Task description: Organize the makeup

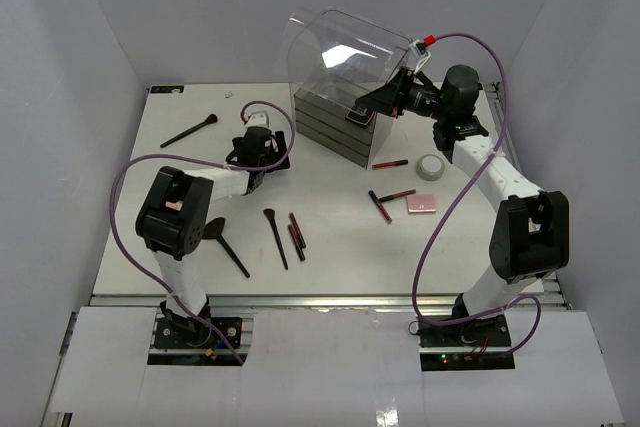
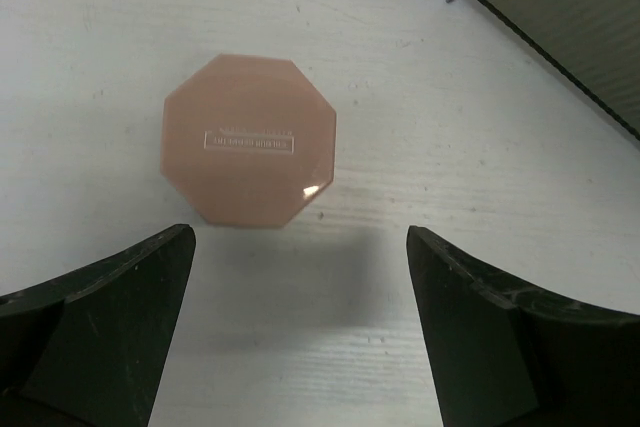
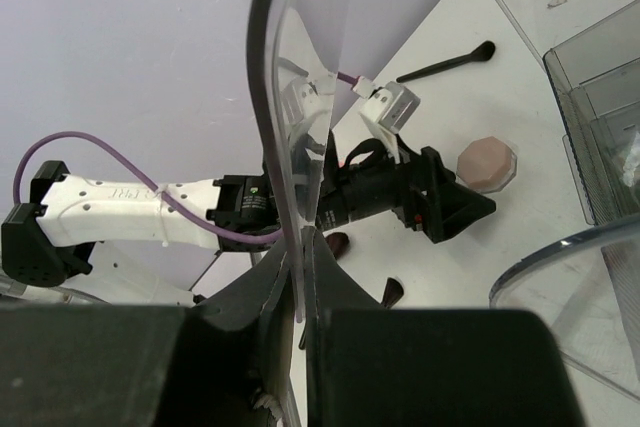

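A pink octagonal compact (image 2: 250,140) lies on the white table just ahead of my left gripper (image 2: 298,235), which is open and empty above the table; the compact also shows in the right wrist view (image 3: 487,162). My right gripper (image 3: 303,267) is shut on the edge of the organizer's clear lid (image 3: 300,67) and holds it raised (image 1: 335,42). On the table lie black-handled brushes (image 1: 190,130) (image 1: 275,237) (image 1: 228,245), red-and-black sticks (image 1: 296,232) (image 1: 390,163) (image 1: 397,195), a pink square compact (image 1: 421,203) and a white round jar (image 1: 431,168).
The clear box with dark drawers (image 1: 335,129) stands at the back centre, with a black compact (image 1: 360,117) on top. Its corner shows in the left wrist view (image 2: 570,17). White walls enclose the table on three sides.
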You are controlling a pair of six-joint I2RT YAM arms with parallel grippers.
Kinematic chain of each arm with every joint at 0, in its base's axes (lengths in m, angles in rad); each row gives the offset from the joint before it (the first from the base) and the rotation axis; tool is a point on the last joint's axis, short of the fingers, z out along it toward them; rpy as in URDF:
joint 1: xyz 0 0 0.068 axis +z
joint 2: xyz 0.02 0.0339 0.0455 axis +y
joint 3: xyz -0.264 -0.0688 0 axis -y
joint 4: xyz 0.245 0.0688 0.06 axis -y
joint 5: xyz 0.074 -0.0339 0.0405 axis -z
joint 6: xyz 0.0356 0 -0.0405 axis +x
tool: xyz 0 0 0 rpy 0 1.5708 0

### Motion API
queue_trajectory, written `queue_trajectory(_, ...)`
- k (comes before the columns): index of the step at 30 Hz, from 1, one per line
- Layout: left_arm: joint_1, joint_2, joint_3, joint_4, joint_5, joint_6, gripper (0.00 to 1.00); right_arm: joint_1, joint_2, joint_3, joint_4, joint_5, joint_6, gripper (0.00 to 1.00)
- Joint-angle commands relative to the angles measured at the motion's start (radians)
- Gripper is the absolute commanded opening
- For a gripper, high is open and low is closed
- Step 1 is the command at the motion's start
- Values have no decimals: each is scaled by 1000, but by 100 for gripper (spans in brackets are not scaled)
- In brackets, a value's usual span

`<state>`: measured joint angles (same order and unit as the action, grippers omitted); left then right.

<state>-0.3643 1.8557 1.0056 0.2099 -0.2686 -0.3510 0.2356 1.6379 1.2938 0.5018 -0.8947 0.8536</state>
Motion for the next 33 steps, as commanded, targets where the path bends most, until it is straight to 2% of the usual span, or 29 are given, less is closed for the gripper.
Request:
queue_trajectory(1, 19, 57, 121, -55, -36, 95, 98, 5, -32, 3, 50, -46, 14, 9)
queue_trajectory(6, 34, 117, 205, -95, -49, 129, 98, 5, -30, 1, 53, -49, 16, 9)
queue_trajectory(20, 57, 195, 291, -118, -12, 118, 97, 5, -30, -4, 63, -49, 24, 9)
queue_trajectory(24, 57, 222, 329, -128, 17, 128, 91, 5, -33, -8, 63, -50, 22, 9)
queue_trajectory(27, 59, 232, 356, -146, 29, 136, 83, 4, -35, -10, 63, -50, 22, 9)
queue_trajectory(32, 63, 228, 340, -147, 26, 132, 73, 4, -35, -10, 63, -50, 21, 9)
queue_trajectory(33, 64, 225, 335, -147, 27, 128, 67, 4, -35, -12, 63, -50, 21, 9)
